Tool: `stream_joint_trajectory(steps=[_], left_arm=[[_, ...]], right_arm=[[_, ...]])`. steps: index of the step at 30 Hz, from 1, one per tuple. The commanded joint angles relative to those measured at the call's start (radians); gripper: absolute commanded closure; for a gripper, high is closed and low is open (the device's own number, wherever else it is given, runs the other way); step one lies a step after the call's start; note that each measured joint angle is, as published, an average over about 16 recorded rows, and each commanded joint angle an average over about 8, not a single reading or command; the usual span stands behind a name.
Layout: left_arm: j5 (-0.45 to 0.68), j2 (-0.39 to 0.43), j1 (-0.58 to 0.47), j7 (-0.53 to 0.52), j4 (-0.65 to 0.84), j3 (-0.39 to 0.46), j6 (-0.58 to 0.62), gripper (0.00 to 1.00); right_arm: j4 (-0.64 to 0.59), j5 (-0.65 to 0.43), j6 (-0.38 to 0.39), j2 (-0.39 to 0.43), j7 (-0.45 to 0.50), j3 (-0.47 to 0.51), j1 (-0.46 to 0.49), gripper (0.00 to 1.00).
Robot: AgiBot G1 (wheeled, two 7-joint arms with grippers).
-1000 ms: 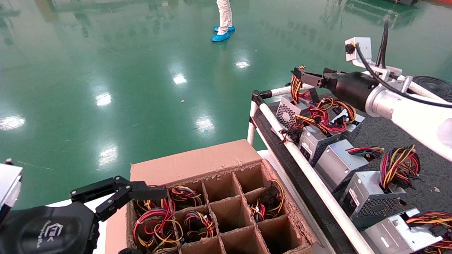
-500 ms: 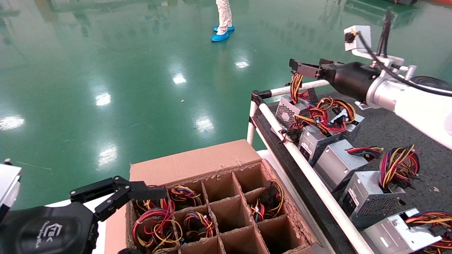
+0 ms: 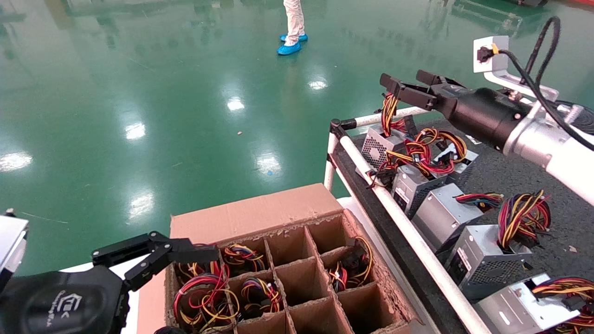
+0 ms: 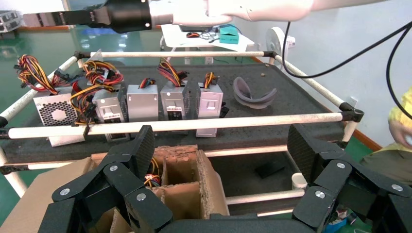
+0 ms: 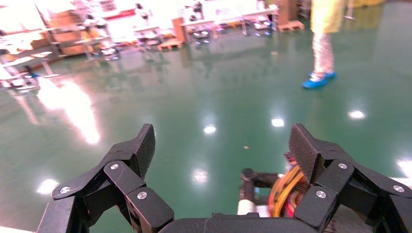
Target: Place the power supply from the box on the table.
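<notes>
The power supply [image 3: 377,147], with its round honeycomb vent, rests at the far corner of the table [image 3: 510,178]. Its wire bundle [image 3: 389,111] stands upright. My right gripper [image 3: 403,82] hovers open and empty just above those wires, and the wires [image 5: 284,189] show below its fingertips in the right wrist view [image 5: 221,141]. The box [image 3: 260,212] sits at the near left of the table. My left gripper [image 3: 195,253] is parked open at the box's left rim, holding nothing [image 4: 221,145]. The left wrist view shows the power supply [image 4: 54,114] behind the rail.
Several other silver units [image 3: 443,215] with wire bundles line the table's edge behind the white rail [image 3: 408,227]. Some box cells hold wired units [image 3: 204,292]. A person [image 3: 293,28] stands on the green floor. A grey curved part [image 4: 253,92] lies on the table.
My right gripper has lifted off the wire bundle and drawn back to the right, now open. The power supply stays on the table. The left arm has not moved.
</notes>
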Motion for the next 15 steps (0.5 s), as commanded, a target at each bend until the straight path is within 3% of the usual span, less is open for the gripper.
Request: stream_joint_trajectory(steps=[1, 15], left_arm=[[0.000, 0.000, 0.000, 0.000, 0.000, 0.000, 0.000, 0.00], [0.000, 0.000, 0.000, 0.000, 0.000, 0.001, 0.000, 0.00]], right_arm=[[0.055, 0.008, -0.022, 0.021, 0.014, 0.007, -0.031, 0.00], [0.429, 0.059, -0.172, 0.166, 0.109, 0.053, -0.244, 0.00]])
